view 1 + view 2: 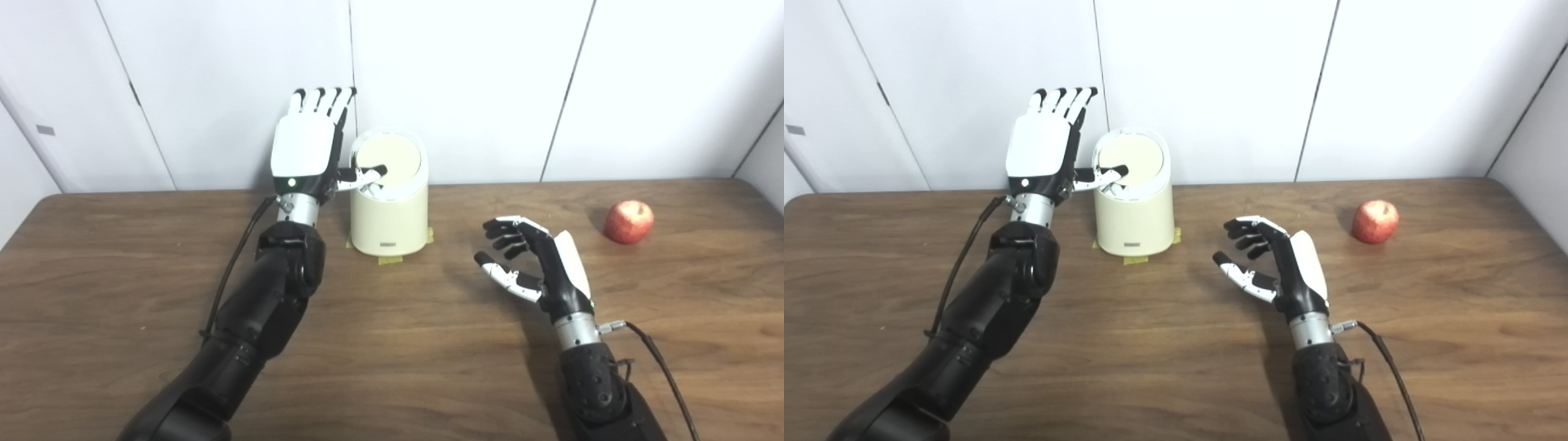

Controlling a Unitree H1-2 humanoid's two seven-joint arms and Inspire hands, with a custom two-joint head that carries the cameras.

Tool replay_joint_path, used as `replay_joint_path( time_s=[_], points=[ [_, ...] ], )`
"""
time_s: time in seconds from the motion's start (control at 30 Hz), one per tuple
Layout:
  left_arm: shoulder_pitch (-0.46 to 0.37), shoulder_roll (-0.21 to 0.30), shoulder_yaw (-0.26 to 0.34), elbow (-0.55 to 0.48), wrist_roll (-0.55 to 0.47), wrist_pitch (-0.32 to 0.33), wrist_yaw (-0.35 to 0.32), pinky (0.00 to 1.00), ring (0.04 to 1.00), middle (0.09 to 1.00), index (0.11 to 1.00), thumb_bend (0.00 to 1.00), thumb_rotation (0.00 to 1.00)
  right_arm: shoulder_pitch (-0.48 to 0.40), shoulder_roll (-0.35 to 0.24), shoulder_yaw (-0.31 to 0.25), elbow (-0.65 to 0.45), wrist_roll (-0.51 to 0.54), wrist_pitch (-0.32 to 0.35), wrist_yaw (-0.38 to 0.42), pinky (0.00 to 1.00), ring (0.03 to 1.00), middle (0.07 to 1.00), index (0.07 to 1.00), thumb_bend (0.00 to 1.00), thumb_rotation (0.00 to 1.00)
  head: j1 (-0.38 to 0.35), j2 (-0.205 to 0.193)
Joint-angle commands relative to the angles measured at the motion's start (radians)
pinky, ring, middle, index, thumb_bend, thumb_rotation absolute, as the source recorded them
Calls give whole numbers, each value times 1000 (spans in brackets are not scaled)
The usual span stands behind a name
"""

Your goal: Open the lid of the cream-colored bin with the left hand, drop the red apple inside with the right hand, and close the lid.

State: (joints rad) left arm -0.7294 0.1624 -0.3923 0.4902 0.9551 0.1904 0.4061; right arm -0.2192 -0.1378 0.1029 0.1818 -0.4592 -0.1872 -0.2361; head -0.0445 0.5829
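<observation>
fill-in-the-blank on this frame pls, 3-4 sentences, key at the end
1. The thumb of the ____ hand reaches over the lid of the cream-colored bin.
2. The red apple lies on the ____, not in any hand.
3. The right hand holds ____, its fingers apart.
4. The yellow tape sits under the base of the ____.

Missing words: left; table; nothing; bin

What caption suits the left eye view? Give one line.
Left robot hand thumbs the bin lid; right robot hand partly shut, apple untouched.
</observation>
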Motion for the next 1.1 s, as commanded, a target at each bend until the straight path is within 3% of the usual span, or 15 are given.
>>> replay_joint_path(
  time_s=[0.0,0.23,0.47,0.6,0.8,1.07],
  points=[
    [-74,-5,-2,6,18,7,32,1000,945,929,926,879,337,6,17,5,-7,4,-20,-8,487,589,633,637,301,353,0,1],
    [-96,-14,-10,35,17,24,35,1000,946,929,928,869,328,6,19,8,-8,-5,-16,-12,504,598,633,635,289,344,-1,3],
    [-126,-8,-28,41,27,59,6,1000,950,928,934,920,279,4,23,10,-7,-5,-18,-14,498,594,632,634,291,328,-4,4],
    [-136,21,-74,31,89,93,-10,1000,961,939,951,981,226,4,25,9,-8,-1,-16,-11,498,594,634,636,291,330,-6,5],
    [-154,81,-163,12,221,131,-58,1000,997,961,965,1000,263,1,26,7,-5,4,-19,-12,494,592,632,634,297,330,-3,6],
    [-141,109,-175,-3,247,120,-96,1000,999,957,959,1000,253,-3,20,10,3,-1,-35,-16,482,585,628,633,290,299,-3,5]
  ],
)
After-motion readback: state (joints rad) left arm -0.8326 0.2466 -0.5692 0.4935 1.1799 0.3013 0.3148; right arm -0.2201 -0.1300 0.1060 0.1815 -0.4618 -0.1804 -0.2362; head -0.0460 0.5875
